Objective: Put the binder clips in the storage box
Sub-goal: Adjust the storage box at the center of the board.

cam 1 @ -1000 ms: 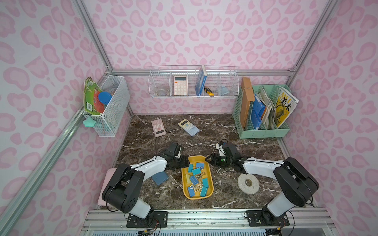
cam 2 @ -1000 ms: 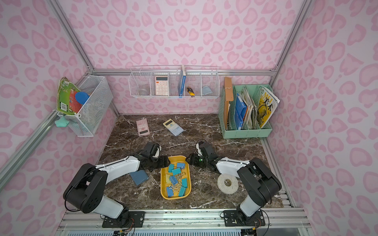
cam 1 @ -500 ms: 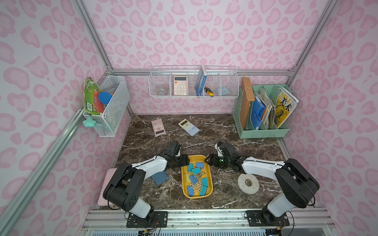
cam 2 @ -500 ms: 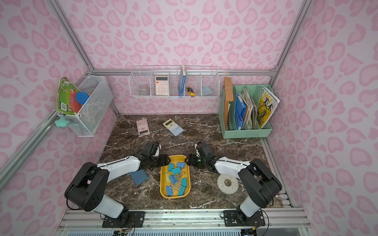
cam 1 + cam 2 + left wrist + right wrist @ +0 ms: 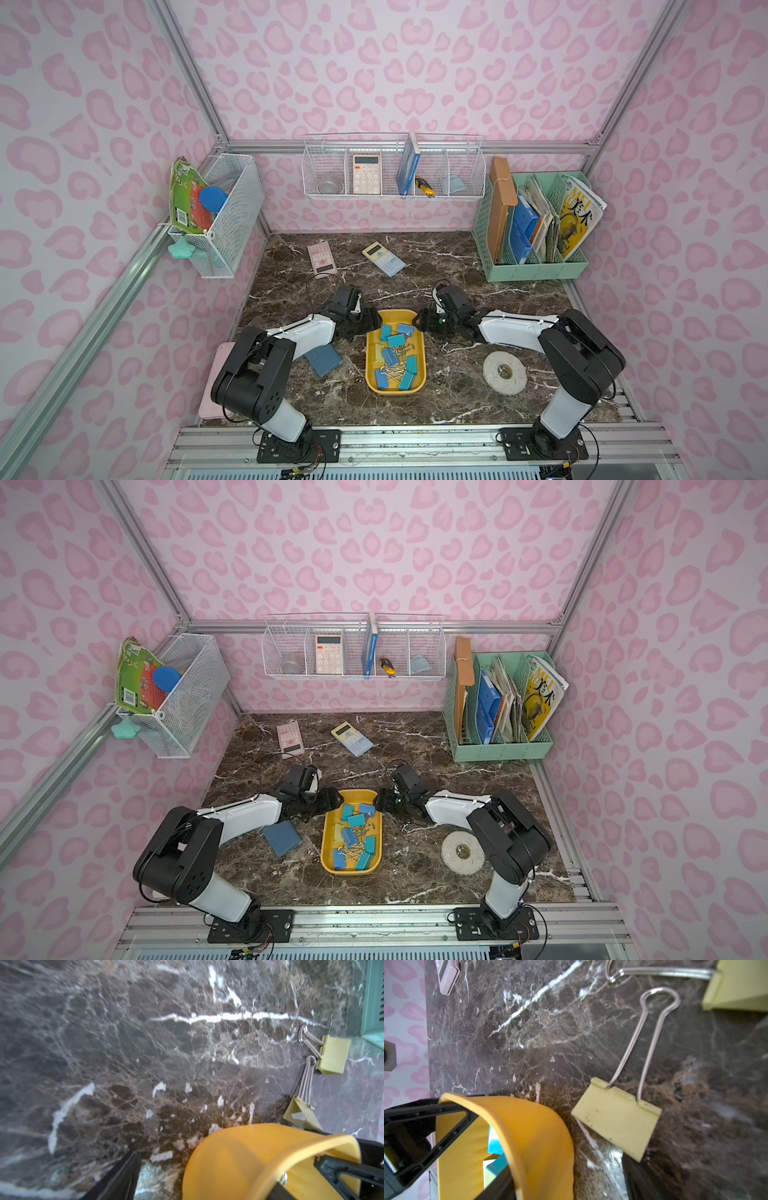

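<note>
Binder clips (image 5: 396, 340) are lying in the storage box (image 5: 423, 365); left end effector (image 5: 371, 323) and right end effector (image 5: 420, 323) are gaping astride its far corners, gripping nothing.

My left gripper (image 5: 332, 801) sits at the eleven o'clock corner of the yellow storage box (image 5: 349, 870), my right gripper (image 5: 380, 802) at one o'clock; blue and teal binder clips (image 5: 356, 821) lie inside.

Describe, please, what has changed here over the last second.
The right gripper moved toward the left arm's side, onto the far corner of the storage box, jaws widening; the box slid slightly the same way. The left gripper and the binder clips inside moved slightly with it.
</note>
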Action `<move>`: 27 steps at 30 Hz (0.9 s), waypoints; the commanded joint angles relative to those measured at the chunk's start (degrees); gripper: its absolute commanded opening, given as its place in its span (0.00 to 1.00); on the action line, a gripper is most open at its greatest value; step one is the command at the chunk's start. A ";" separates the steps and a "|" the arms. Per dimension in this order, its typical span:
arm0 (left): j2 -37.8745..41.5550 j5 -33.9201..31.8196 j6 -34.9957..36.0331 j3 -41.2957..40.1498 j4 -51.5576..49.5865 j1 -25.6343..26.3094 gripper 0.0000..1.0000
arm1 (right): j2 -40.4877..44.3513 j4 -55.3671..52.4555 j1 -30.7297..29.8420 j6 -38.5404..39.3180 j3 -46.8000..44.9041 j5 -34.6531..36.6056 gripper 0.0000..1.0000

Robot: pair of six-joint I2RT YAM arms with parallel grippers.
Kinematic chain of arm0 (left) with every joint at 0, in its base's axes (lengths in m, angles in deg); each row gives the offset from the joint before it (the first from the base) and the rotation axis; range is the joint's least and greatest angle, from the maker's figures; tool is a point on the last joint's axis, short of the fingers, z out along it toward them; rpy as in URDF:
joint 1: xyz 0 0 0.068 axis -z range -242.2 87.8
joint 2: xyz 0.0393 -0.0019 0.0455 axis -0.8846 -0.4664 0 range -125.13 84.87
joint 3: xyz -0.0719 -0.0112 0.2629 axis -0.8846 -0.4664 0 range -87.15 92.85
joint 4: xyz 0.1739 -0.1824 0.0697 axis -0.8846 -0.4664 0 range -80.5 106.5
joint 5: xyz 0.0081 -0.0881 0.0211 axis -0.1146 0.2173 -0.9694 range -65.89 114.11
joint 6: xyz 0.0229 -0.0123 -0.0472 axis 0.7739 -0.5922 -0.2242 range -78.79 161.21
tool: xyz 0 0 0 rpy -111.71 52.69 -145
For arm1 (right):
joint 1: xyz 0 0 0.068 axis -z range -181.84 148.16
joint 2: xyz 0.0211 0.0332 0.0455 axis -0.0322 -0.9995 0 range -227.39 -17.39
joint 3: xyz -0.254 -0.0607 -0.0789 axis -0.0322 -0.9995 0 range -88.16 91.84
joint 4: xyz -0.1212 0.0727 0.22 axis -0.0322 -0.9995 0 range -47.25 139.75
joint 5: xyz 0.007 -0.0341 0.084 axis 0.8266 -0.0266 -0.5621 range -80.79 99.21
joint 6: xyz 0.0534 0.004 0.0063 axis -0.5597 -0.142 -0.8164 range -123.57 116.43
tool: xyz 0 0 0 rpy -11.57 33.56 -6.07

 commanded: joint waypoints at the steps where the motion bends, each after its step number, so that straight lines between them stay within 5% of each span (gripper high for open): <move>1: -3.31 -5.43 -3.42 -1.33 -17.45 -2.09 0.79 | -0.83 -4.99 -0.02 1.74 1.30 4.26 0.73; 27: -5.24 -7.65 -8.88 -3.70 -16.51 -4.25 0.79 | 5.31 -17.60 -3.96 8.93 3.93 23.12 0.75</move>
